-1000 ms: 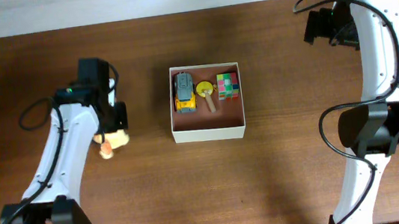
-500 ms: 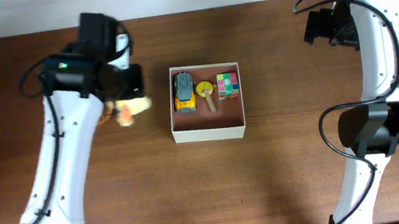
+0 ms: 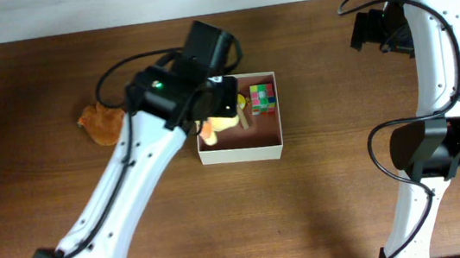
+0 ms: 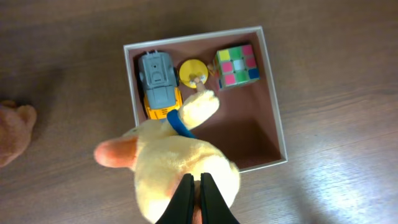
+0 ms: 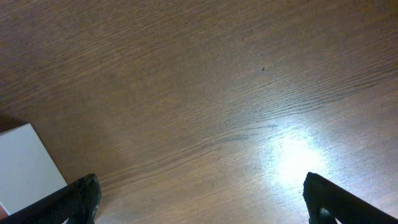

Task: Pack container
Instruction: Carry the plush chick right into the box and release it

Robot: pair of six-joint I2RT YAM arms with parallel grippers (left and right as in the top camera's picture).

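Packing looks well along: the square, shallow white-walled container (image 4: 274, 113) with a dusty pink-brown floor sits in the middle of the dark wooden table (image 3: 334, 204) and already holds 3 toys in a row along 1 wall. They are a grey and yellow toy truck (image 4: 158, 84), a yellow round disc with a wooden peg (image 4: 193, 72) and a multicoloured puzzle cube (image 4: 237, 65). The rest of the floor is bare, which is likely why the left arm carries its load over that side of the box.

The left gripper (image 4: 198, 199) has its 2 black fingers (image 4: 185, 200) drawn almost together, pinched into the soft body of a pale yellow plush duck with an orange bill and a blue neck ribbon (image 4: 168, 168). The duck hangs over the container's left edge and part of the truck, 1 wing reaching toward the peg. I cannot tell whether it touches the floor or the rim. A pinch on loose plush lets the toy droop, so I judge the release wants to come lower and further over the bare floor.

An orange-brown plush toy (image 3: 103, 124) lies on the table well apart from the box, not yet packed.

The right gripper (image 5: 199, 186) is parked far off at the back right, jaws spread wide over bare wood, grasping nothing.
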